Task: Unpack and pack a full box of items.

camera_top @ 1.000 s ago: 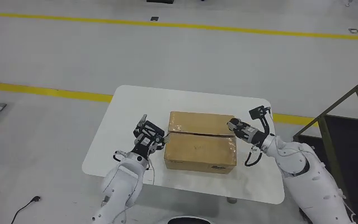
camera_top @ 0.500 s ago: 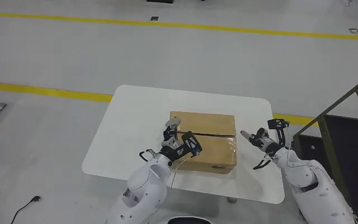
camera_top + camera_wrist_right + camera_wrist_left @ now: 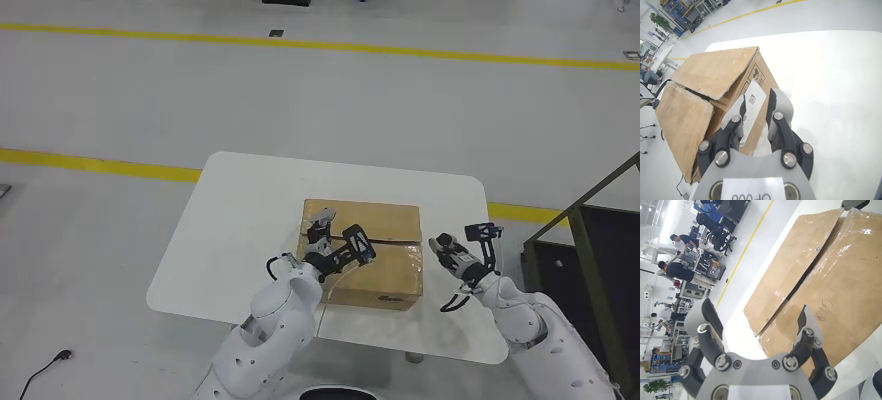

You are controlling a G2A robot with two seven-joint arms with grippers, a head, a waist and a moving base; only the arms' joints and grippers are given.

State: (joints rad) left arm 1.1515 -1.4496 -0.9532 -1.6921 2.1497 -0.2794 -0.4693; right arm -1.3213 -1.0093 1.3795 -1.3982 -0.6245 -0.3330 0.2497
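Box (image 3: 385, 265) sits mid-counter (image 3: 230, 220), long side toward the robot; both top flaps down, dark gap along the seam; far flap (image 3: 715, 70) lifted slightly at the right end; left end effector (image 3: 338, 232) hovers over the near flap (image 3: 838, 285) at the box's left end, fingers spread wide, nothing held; right end effector (image 3: 758, 97) just beside the box's right end wall, by the white label (image 3: 753, 91), fingers apart, empty.

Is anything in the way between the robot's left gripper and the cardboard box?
No, nothing I can see. The left gripper is right above the cardboard box, over its top flaps, with its jaws open. Nothing sits on the flaps under it.
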